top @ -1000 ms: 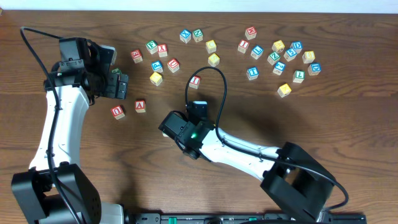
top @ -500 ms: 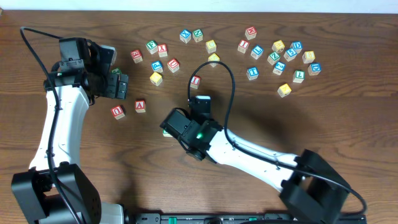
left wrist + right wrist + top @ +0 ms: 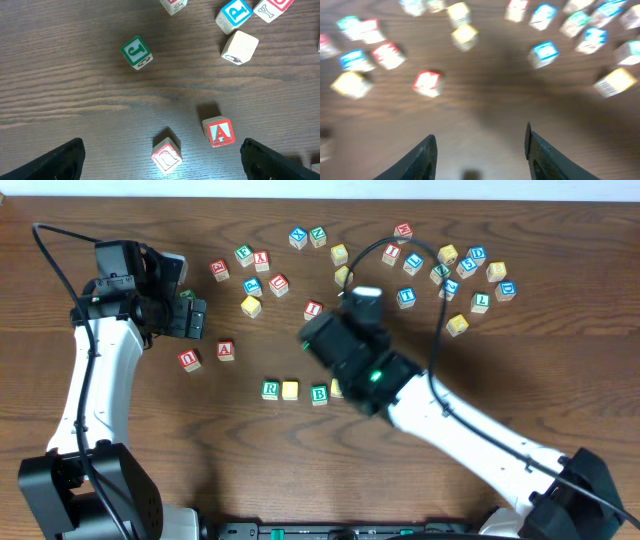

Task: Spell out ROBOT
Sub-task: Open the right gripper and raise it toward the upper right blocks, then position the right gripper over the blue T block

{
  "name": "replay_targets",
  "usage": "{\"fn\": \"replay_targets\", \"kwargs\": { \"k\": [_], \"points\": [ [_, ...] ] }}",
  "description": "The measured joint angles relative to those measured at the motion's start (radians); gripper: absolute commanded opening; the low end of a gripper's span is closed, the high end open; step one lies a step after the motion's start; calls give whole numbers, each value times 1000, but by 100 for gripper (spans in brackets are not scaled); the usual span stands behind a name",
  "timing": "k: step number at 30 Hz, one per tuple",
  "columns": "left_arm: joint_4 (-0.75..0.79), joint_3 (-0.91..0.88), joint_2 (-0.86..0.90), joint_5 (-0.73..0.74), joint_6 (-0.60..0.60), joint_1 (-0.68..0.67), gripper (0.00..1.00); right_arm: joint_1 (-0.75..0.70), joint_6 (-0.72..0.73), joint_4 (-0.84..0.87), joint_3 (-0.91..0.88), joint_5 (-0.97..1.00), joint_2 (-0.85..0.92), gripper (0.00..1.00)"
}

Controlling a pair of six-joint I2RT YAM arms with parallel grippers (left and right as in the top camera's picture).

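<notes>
I am inspecting the row nearest my base: R (image 3: 270, 389), yellow cube (image 3: 290, 390) and B (image 3: 319, 394) are lying along a left-to-right line, letters upright from my side. A fourth cube (image 3: 337, 388), yellowish, is sitting just beside B, half covered by my right arm. My right gripper (image 3: 480, 145) is moving spread and empty, its view blurring. My left gripper (image 3: 197, 318) is gaping wide near A (image 3: 218, 132). Loose cubes (image 3: 447, 254) are lying farthest off.

One left gripper (image 3: 191, 317), jaws spread wide, nothing between them, left arm (image 3: 95, 385) folded behind it. One right gripper (image 3: 482, 152), jaws parted, empty, right arm (image 3: 470, 425) stretched long behind it.
</notes>
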Motion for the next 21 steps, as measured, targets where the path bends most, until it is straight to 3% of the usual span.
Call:
{"fn": "replay_targets", "kwargs": {
  "k": [14, 21],
  "points": [
    [0, 0, 0, 0, 0, 0, 97, -440, -425, 8, 106, -261, 0, 55],
    [0, 0, 0, 0, 0, 0, 98, -529, -601, -10, 106, -461, 9, 54]
  ]
}}
